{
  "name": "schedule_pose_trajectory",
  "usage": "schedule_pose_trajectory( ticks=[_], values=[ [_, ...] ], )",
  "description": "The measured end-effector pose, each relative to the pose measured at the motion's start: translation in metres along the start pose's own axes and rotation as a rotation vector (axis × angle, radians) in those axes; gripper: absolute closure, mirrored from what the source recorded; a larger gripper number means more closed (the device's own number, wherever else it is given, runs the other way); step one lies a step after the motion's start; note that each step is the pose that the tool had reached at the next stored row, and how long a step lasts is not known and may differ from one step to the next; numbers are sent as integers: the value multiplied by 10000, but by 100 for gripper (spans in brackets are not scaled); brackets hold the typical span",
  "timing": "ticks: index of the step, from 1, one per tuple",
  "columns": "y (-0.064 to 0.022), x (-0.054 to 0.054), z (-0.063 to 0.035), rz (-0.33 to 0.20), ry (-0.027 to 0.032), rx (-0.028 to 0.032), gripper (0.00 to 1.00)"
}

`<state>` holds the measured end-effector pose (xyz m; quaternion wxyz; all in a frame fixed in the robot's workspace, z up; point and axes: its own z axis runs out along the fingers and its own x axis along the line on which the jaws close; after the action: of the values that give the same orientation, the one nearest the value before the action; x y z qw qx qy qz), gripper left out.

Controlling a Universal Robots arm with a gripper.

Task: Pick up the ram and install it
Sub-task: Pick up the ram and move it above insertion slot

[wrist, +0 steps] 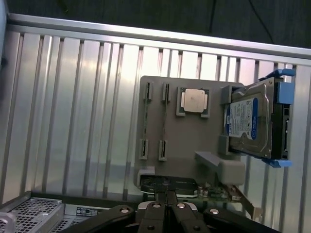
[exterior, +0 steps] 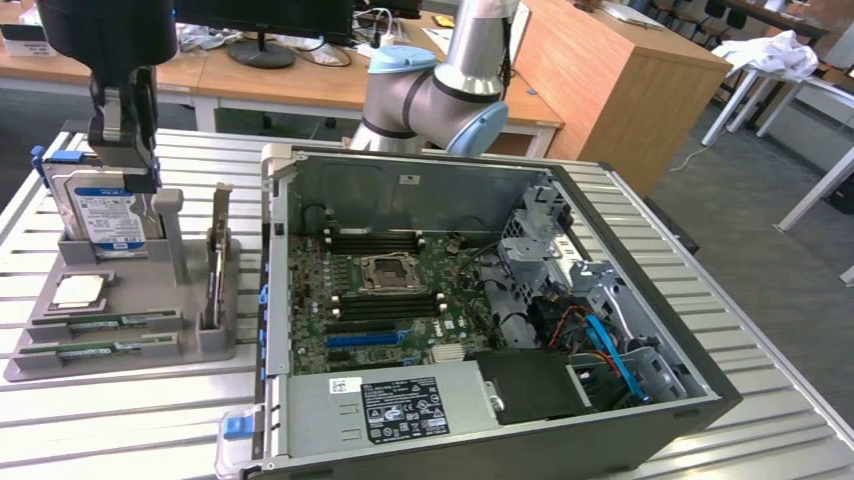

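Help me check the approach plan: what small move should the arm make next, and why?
Probably shift the pincer over the grey tray toward the ram. The pincer is shut, holds nothing and hangs near the hard drive in the exterior view, while the ram stands on edge in its slot at the tray's other end.

The gripper [exterior: 132, 172] is cut off by the upper edge of the exterior view, and it covers a part of the hard drive [exterior: 104, 220] behind it. The robot arm [exterior: 461, 90] also leaves the picture at that edge. The print on the power supply label [exterior: 404, 410] is too small to read. On the ram sticks [exterior: 104, 322] the single chips cannot be told. The computer case [exterior: 400, 195] is cut at the lower edge. In the wrist view the fingers [wrist: 158, 213] run out of the picture and hide a part of the expansion card [wrist: 218, 193].
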<state>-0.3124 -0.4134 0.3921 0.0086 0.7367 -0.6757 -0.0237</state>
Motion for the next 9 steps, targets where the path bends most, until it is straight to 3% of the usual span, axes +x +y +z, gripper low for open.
schedule_pose_trajectory(
  ticks=[9],
  values=[
    [0, 0, 0, -360, 16, -9, 90]
  ],
)
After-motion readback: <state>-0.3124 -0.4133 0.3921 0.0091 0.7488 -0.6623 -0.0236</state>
